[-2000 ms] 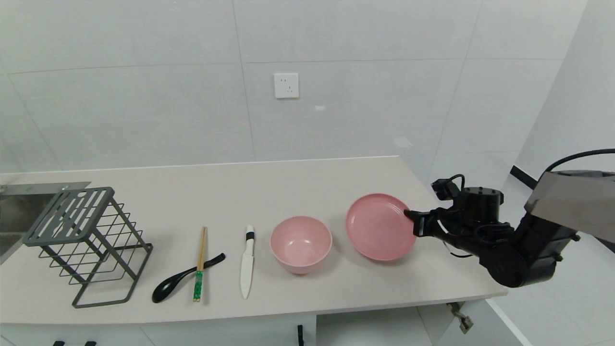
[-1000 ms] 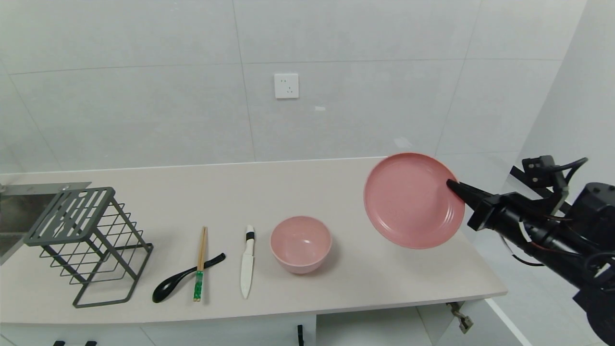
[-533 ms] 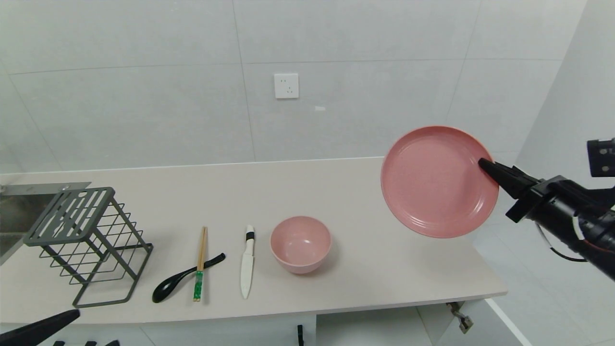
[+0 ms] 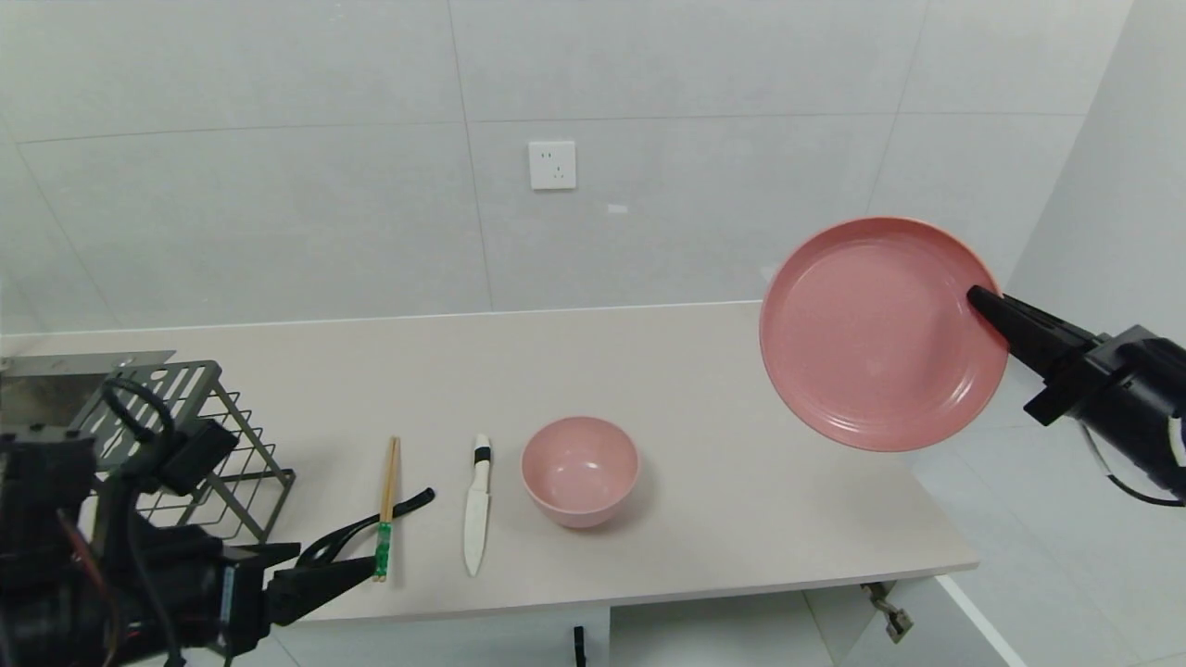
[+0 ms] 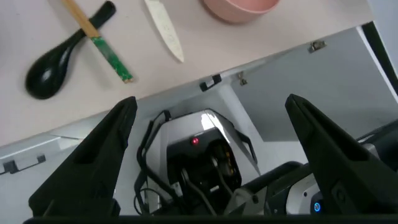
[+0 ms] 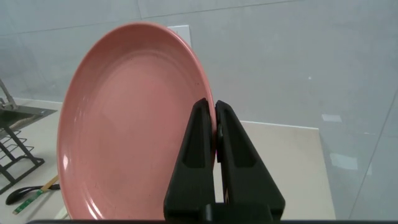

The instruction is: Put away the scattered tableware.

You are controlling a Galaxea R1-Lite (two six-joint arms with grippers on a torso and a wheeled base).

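Plate (image 4: 871, 338) higher, in right gripper (image 4: 975, 296)

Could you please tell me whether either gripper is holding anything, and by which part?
The right gripper pinches the pink plate by its rim, at the edge nearest that arm, in the air. The left gripper is open and holds nothing.

We see a pink plate (image 4: 876, 343) and pink bowl (image 4: 579, 468), a black spoon (image 5: 50, 71), a white knife (image 4: 476, 519) with a black band — and tan chopsticks (image 4: 389, 482) tipped green.
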